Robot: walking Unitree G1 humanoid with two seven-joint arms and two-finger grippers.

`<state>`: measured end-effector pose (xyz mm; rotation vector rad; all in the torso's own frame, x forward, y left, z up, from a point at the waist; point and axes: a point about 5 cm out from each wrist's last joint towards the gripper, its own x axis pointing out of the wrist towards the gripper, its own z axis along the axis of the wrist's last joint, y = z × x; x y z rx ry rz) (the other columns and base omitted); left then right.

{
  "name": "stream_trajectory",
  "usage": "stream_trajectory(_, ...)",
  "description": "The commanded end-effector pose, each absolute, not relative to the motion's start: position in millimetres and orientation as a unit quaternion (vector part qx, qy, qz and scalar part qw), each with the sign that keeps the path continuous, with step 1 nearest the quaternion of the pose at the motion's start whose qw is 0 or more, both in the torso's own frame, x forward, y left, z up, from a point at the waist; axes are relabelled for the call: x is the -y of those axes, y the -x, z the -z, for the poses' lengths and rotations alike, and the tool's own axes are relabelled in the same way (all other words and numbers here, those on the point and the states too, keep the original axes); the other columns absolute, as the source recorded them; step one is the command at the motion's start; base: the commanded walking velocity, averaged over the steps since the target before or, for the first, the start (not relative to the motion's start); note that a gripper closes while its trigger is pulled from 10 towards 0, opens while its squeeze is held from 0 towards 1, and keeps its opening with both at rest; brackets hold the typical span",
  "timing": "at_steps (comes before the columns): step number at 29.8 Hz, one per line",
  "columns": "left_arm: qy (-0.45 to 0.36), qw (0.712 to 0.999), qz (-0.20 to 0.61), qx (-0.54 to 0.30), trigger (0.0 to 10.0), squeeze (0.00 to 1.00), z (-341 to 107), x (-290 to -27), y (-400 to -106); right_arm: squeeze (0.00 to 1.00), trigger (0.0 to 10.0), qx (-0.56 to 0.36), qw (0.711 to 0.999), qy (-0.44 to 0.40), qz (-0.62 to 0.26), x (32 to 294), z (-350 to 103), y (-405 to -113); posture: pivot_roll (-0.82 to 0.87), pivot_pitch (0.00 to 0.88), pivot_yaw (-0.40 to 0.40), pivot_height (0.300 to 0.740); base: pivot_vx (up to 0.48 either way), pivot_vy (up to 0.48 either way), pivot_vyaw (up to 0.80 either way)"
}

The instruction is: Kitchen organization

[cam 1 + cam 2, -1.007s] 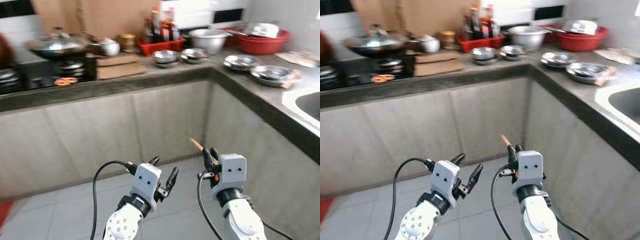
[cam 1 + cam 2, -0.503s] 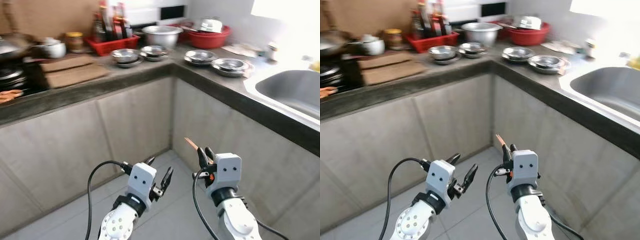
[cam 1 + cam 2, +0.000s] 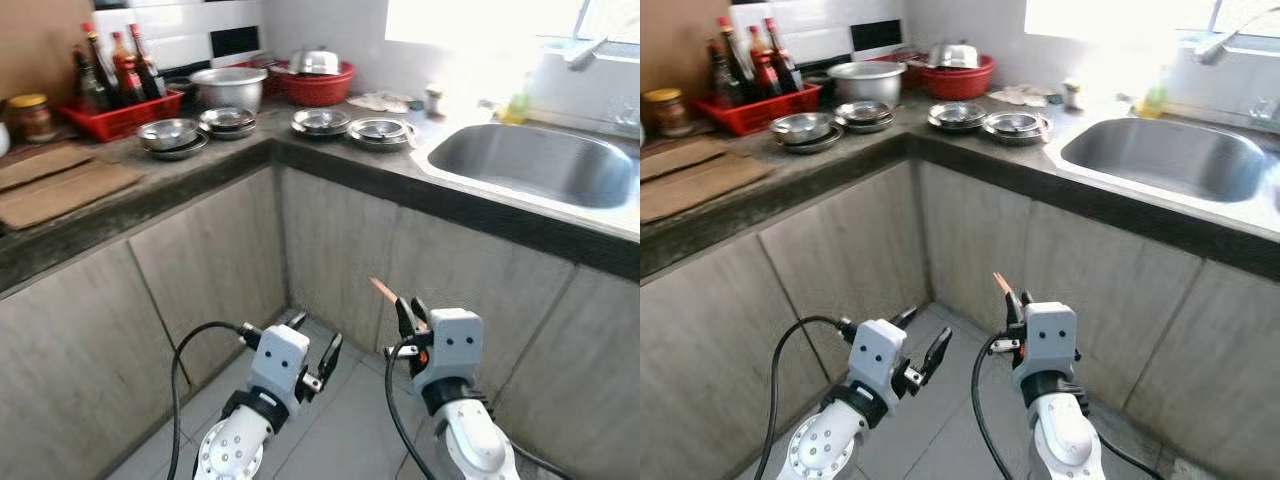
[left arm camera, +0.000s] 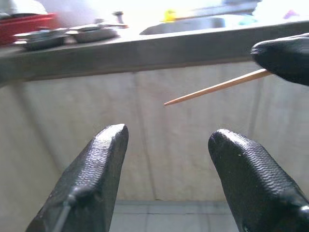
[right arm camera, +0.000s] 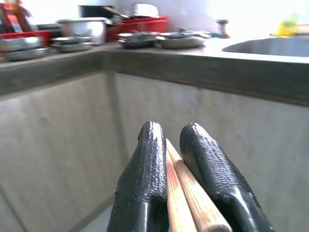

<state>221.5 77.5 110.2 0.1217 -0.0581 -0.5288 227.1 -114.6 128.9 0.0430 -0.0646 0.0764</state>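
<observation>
The right gripper is clamped tight on a pair of wooden chopsticks, which lie pinched side by side between its two black fingers, their thin tips poking up and to the far left. It carries them low, in front of the cabinet fronts and well below the counter, probably so they clear the edge while the robot faces the corner. The left gripper hangs at the same height just to the left, fingers spread wide with nothing between them (free for a second pickup, I would guess). On the counter, steel bowls and plates sit stacked near the corner, a red basin far behind them, a red tray of bottles at far left. The sink lies to the right, a likely destination for the chopsticks.
</observation>
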Motion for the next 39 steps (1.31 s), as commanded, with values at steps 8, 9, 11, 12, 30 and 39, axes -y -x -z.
stream_trajectory(8,-0.062,0.96,0.273,0.029,10.0,0.0,-111.7,-72.7,-221.7,0.0,10.0,0.044,0.999,-0.015,-0.023,119.3,-135.1,-230.9,0.09,0.0,0.025,0.74,0.249,-0.335,-0.8)
stream_trajectory(9,-0.062,0.96,0.273,0.029,10.0,0.0,-111.7,-72.7,-221.7,0.0,10.0,0.044,0.999,-0.015,-0.023,119.3,-135.1,-230.9,0.09,0.0,0.025,0.74,0.27,-0.255,-0.8)
stream_trajectory(11,-0.057,0.961,0.27,0.024,10.0,0.0,-110.7,-72.8,-222.3,0.0,10.0,0.047,0.999,-0.014,-0.024,119.4,-136.8,-232.2,0.09,0.0,0.021,0.74,0.0,0.0,-0.8)
stream_trajectory(12,-0.056,0.961,0.269,0.024,10.0,0.0,-110.6,-73.0,-222.5,0.0,10.0,0.047,0.998,-0.014,-0.024,119.3,-137.2,-232.5,0.09,0.0,0.021,0.74,0.0,0.0,-0.8)
stream_trajectory(30,-0.051,0.971,0.226,0.05,10.0,0.0,-125.4,-84.8,-239.8,0.0,10.0,0.166,0.985,-0.02,-0.042,126.2,-196.4,-260.5,0.09,0.0,0.008,0.74,0.141,0.0,-0.04)
stream_trajectory(39,-0.061,0.971,0.228,0.048,10.0,0.0,-122.6,-88.3,-238.9,0.0,10.0,0.177,0.983,-0.008,-0.038,131.2,-203.4,-266.2,0.09,0.0,0.008,0.74,0.458,0.0,0.0)
